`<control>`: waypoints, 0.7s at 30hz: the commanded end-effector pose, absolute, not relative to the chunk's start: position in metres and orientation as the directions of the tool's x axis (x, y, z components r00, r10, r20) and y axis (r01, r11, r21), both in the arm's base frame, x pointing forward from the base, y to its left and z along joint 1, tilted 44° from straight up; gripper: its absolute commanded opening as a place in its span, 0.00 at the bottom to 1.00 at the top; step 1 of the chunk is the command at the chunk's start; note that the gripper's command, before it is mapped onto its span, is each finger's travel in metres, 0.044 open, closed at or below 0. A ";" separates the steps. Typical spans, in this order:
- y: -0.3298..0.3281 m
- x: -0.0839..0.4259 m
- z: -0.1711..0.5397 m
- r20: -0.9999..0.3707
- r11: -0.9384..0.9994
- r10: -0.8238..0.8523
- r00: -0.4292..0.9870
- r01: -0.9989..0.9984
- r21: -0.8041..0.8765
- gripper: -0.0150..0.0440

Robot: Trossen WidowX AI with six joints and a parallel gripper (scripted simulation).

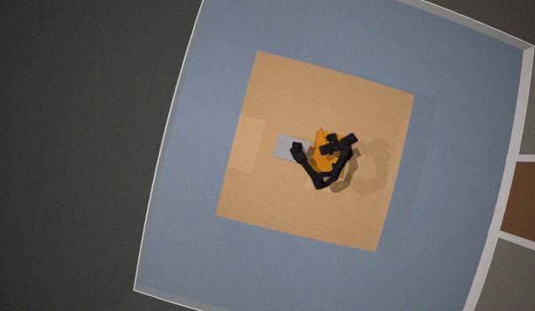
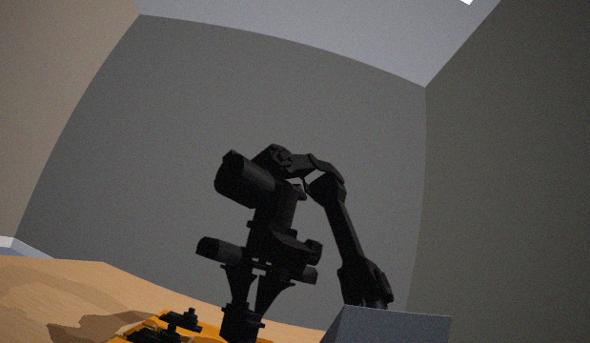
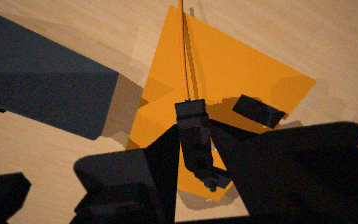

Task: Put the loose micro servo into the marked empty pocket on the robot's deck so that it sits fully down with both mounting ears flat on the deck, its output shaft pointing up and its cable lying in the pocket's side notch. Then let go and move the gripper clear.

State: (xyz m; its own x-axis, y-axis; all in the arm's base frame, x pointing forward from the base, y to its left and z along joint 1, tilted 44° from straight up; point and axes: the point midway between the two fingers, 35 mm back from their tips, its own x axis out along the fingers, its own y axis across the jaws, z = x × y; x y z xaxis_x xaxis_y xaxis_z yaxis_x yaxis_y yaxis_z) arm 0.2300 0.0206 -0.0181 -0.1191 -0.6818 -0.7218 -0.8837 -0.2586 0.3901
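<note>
My gripper [image 2: 241,311] [image 3: 192,125] is shut on the loose black micro servo [image 2: 239,329] [image 3: 190,109], held a little above the orange deck [image 1: 322,165] [image 3: 220,55]. The servo's orange cable [image 3: 182,50] runs away towards the top of the wrist view, its shadow beside it on the deck. A sliver of the marked pocket's pale outline [image 3: 213,147] shows just right of the held servo in the wrist view; the fingers and servo hide the rest. The servo's lower end is hard to make out. In the top view the arm covers the gripper's tips.
Other black servos [image 2: 182,320] [image 3: 260,111] stand on the deck; one [image 3: 219,178] is close to the held servo in the wrist view. A grey block [image 1: 284,144] [image 2: 395,329] [image 3: 50,85] under the arm's base stands beside the deck on the wooden table [image 1: 293,86].
</note>
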 end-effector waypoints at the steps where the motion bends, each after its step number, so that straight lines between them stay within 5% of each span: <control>1: 0.021 0.243 -0.019 -0.723 -0.263 -0.682 -0.111 -0.885 0.384 0.25; 21: -0.009 0.243 0.010 -0.721 -0.238 -0.684 -0.112 -0.900 0.366 0.25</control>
State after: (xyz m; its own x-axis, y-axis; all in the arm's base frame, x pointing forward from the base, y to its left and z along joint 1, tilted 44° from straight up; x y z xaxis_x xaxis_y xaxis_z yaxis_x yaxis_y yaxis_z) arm 0.2427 -0.0089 0.0073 -0.1184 -0.6820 -0.7217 -0.8898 -0.2498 0.3820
